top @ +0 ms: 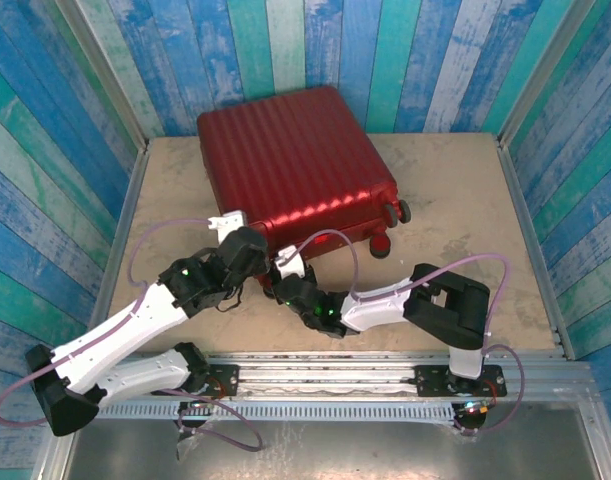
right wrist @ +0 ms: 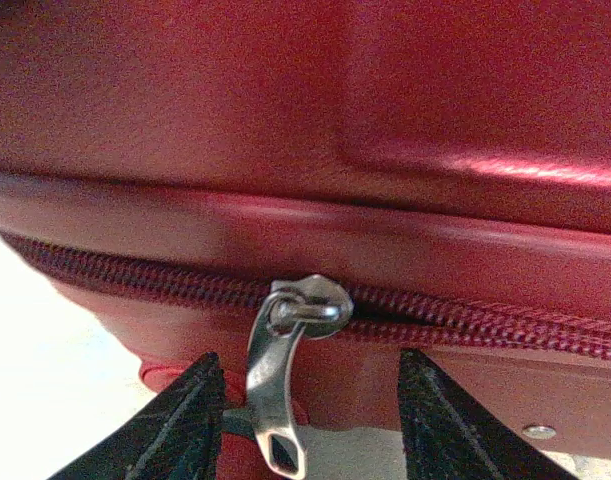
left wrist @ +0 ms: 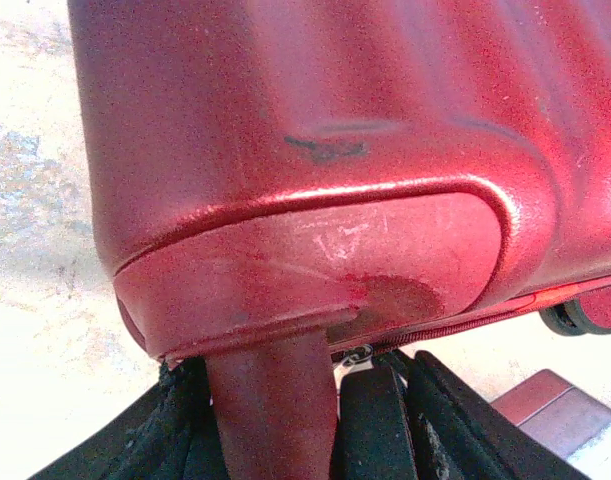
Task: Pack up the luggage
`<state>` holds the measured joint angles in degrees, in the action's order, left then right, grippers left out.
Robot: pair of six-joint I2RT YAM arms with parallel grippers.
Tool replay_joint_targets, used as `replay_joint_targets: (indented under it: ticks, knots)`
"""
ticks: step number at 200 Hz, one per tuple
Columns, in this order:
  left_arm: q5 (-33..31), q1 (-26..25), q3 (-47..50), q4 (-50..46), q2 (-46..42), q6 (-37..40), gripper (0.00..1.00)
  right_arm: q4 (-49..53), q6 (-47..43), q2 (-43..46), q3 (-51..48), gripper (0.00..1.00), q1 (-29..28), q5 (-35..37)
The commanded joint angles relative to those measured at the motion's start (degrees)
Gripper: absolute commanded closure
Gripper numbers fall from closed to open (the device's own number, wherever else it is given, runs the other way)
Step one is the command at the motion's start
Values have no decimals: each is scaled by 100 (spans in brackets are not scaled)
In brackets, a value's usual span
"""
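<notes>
**Q:** Dark-red luggage (top: 295, 160) lies shut and flat on the tabletop (top: 465, 200), centre and far, with its wheels (top: 397, 212) at the near right corner. What could go wrong from here?

**A:** Judging by the right wrist view, the zip is the step in hand. The pull tab (right wrist: 270, 400) hangs loose from the slider (right wrist: 305, 305), between the right jaws but off-centre, close to one finger. The right jaws stand part open and grip nothing. If they close askew, the tab may swing out, and they would pinch air or the shell rim.

**Q:** Any other hazard?

**A:** A pull off the line of the teeth could jam the slider. The luggage may also slide on the tabletop if nothing braces it.

**Q:** How are the arms posed?

**A:** Both reach low to the near edge of the luggage. The left arm (top: 135, 320) runs far and right to the near left corner, and its wrist view sees that corner from close by. The left jaws are part open, with a red post at the corner between them. The right arm (top: 385, 300) folds leftward from its base, with its wrist by the left end of the near edge.
</notes>
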<state>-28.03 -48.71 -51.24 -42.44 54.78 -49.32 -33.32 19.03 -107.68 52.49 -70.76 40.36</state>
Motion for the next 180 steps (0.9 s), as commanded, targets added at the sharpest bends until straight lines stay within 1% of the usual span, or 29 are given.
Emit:
replay_joint_targets:
  ticks: [1, 23, 41, 57, 59, 60, 64, 68, 87, 109, 122, 144, 161, 180]
  knots:
    - [79, -34, 152, -28, -24, 404, 47, 635, 409, 83, 267, 58, 41, 639]
    - [92, -34, 229, -4, -114, 395, 48, 766, 443, 72, 380, 65, -9, 754]
    - [105, -39, 302, 49, -185, 410, 48, 737, 397, 104, 413, 74, -34, 737]
    - [112, -38, 330, 76, -213, 432, 48, 593, 277, 146, 388, 88, -63, 651]
    - [113, -35, 331, 77, -214, 439, 48, 583, 268, 153, 387, 89, -62, 632]
    - [113, -34, 333, 77, -214, 444, 48, 557, 242, 162, 368, 91, -63, 605]
    - [118, -34, 334, 81, -214, 462, 48, 503, 184, 182, 340, 96, -62, 540]
    - [127, -34, 335, 90, -221, 481, 48, 444, 116, 208, 306, 99, -66, 470]
    - [258, -35, 401, 250, -262, 669, 49, 410, -171, 426, 83, 100, -64, 233]
    - [647, -34, 504, 576, -251, 1042, 50, 393, -635, 731, -324, 99, -72, 13]
    - [785, -33, 502, 627, -148, 1190, 49, 170, -968, 911, -658, 100, -59, -142]
    - [734, -42, 395, 495, 103, 1344, 44, 195, -1416, 1109, -807, 100, -21, -493]
    - [525, -36, 306, 297, 295, 1327, 41, 418, -1657, 1145, -701, 100, 15, -775]
    - [549, -34, 287, 279, 431, 1381, 36, 684, -1911, 1120, -544, 99, 17, -942]
